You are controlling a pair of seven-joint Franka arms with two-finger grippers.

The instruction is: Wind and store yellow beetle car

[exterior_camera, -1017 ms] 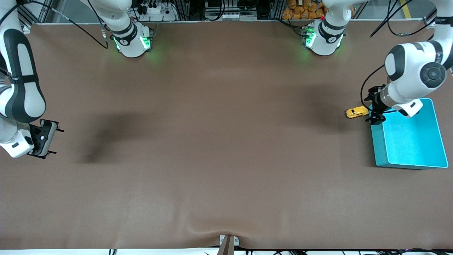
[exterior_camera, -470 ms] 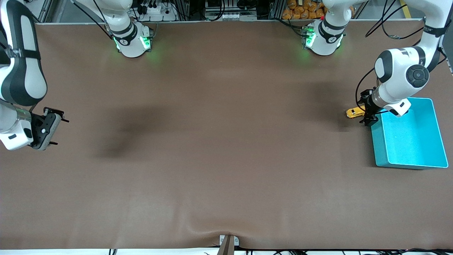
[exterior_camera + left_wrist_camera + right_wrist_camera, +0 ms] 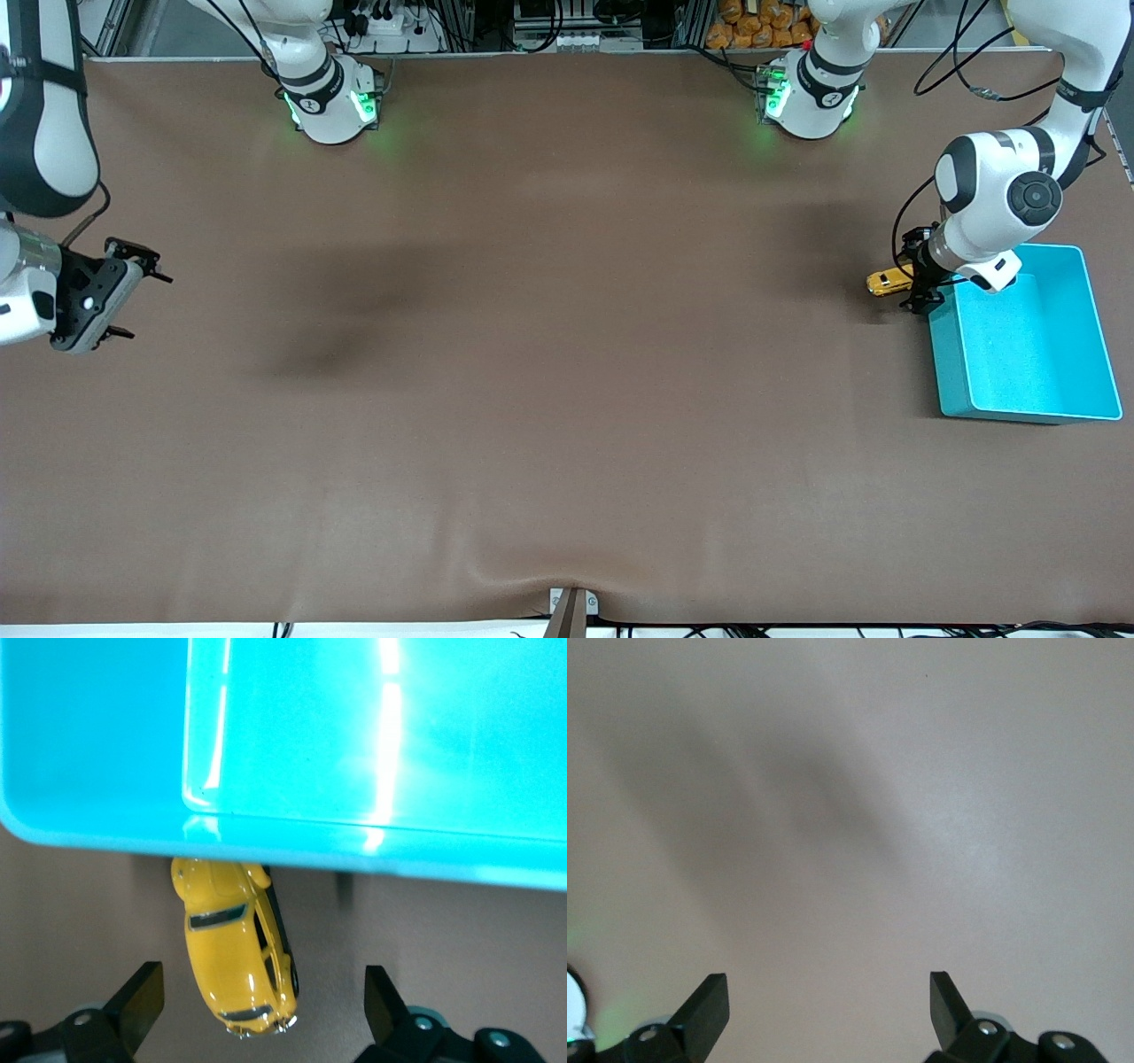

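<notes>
The yellow beetle car stands on the brown table beside the cyan bin, at the left arm's end of the table. In the left wrist view the yellow beetle car lies between my open fingers, touching neither, with its nose under the cyan bin's rim. My left gripper is open and low over the car's end nearest the bin. My right gripper is open and empty above bare table at the right arm's end.
The cyan bin's inside shows nothing in it. The brown mat covers the whole table, with a small grey bracket at the edge nearest the front camera. The right wrist view shows bare mat and part of a white robot base at the lower left edge.
My left gripper has come down from over the bin's corner onto the car and partly covers it. My right gripper has risen and swung a little toward the robots' bases.
</notes>
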